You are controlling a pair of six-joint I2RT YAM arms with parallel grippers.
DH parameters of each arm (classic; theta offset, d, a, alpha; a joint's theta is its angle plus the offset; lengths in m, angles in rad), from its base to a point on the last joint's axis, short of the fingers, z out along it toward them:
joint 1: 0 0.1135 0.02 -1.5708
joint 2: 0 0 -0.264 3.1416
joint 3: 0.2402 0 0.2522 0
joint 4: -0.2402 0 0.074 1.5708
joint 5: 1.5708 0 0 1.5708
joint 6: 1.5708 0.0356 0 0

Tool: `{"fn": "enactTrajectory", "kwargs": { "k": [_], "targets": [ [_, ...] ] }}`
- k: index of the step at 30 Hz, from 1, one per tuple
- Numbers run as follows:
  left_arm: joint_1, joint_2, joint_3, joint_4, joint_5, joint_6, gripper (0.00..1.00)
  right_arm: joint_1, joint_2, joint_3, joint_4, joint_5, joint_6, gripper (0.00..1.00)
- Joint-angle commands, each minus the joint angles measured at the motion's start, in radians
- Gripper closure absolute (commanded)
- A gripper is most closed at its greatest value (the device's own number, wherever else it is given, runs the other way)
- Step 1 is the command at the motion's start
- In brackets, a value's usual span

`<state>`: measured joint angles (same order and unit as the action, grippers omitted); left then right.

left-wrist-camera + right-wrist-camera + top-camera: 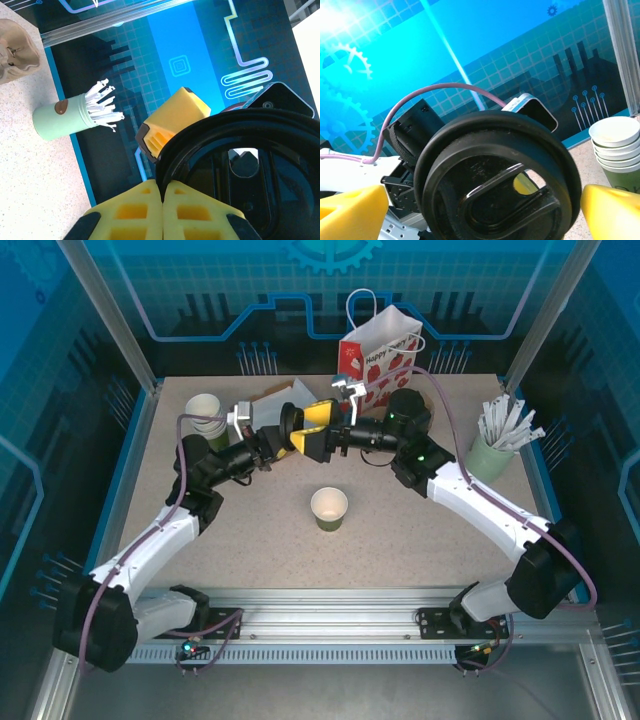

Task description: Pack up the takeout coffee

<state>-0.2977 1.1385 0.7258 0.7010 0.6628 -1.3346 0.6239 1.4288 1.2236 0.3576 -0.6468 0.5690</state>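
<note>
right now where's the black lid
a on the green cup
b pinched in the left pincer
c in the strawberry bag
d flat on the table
b, the left pincer is shut on the rim of the black lid in the air, and the green cup stands open with no lid.

paper bag (385, 355): print on front reads "Happy", rest of line too small to read. no other legible text.
</note>
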Motion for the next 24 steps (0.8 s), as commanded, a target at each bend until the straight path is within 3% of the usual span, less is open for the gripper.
{"fn": "enactTrajectory", "kwargs": {
  "k": [1, 17, 24],
  "targets": [
    [-0.013, 0.0, -0.012, 0.078, 0.005, -0.024, 0.94, 0.012, -0.015, -0.001, -0.006, 0.063, 0.008, 0.01],
    [-0.022, -0.013, -0.021, 0.043, -0.022, 0.016, 0.94, 0.037, -0.007, 0.02, -0.053, 0.07, -0.003, 0.09],
    [-0.025, -0.016, -0.023, 0.028, -0.026, 0.032, 0.94, 0.041, -0.005, 0.021, -0.051, 0.066, -0.002, 0.21]
  ]
}}
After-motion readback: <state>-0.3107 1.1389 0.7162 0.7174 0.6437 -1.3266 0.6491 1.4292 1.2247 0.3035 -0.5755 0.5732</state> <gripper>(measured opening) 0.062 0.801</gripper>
